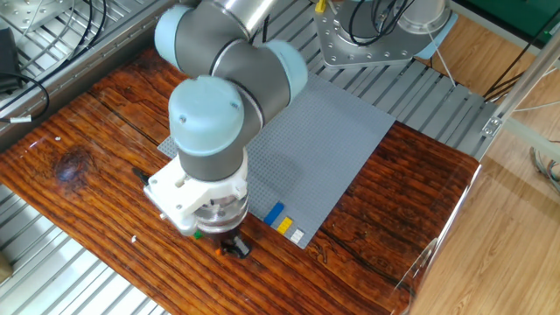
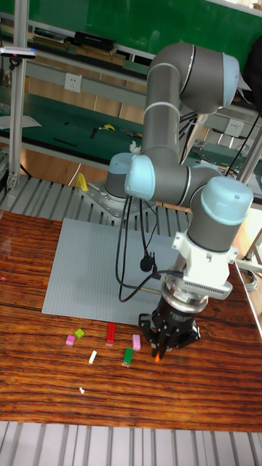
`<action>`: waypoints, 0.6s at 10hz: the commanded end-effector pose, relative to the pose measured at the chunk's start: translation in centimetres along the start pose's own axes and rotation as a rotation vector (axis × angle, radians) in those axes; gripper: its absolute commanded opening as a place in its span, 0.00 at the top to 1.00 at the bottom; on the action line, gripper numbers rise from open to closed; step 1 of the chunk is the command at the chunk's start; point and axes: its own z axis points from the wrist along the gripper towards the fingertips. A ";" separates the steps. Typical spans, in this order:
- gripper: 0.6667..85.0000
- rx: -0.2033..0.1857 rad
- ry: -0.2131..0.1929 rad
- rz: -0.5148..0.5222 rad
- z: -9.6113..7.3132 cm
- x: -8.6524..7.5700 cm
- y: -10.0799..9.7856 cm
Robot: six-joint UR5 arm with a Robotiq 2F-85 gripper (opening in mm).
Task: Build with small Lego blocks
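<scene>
My gripper (image 1: pixel 231 248) (image 2: pixel 161 351) hangs low over the wooden table, just off the near edge of the grey baseplate (image 1: pixel 324 140) (image 2: pixel 94 269). Its fingers look shut on a small orange Lego block (image 1: pixel 220 253) (image 2: pixel 156 356). In a row at the baseplate's near corner sit a blue block (image 1: pixel 275 211), a yellow block (image 1: pixel 284 224) and a white block (image 1: pixel 297 235). Loose on the table beside the gripper lie a green block (image 2: pixel 128 356) (image 1: pixel 198 234), a red block (image 2: pixel 110 333), two pink blocks (image 2: pixel 136 342) (image 2: pixel 70 339), a lime block (image 2: pixel 79 333) and a white block (image 2: pixel 92 357).
The arm's grey wrist and elbow (image 1: pixel 210 114) hide part of the baseplate in the fixed view. A black cable (image 2: pixel 138 240) hangs along the arm. The robot's metal base (image 1: pixel 367 35) stands behind the baseplate. The table's right edge (image 1: pixel 455 201) lies beyond the baseplate.
</scene>
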 end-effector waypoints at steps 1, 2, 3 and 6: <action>0.94 -0.003 0.046 -0.081 -2.9 3.6 0.0; 0.94 -0.006 0.047 -0.117 -3.1 5.2 0.0; 0.94 -0.017 0.037 -0.121 -2.8 6.3 0.2; 0.94 -0.013 0.008 -0.162 -2.0 8.3 -0.9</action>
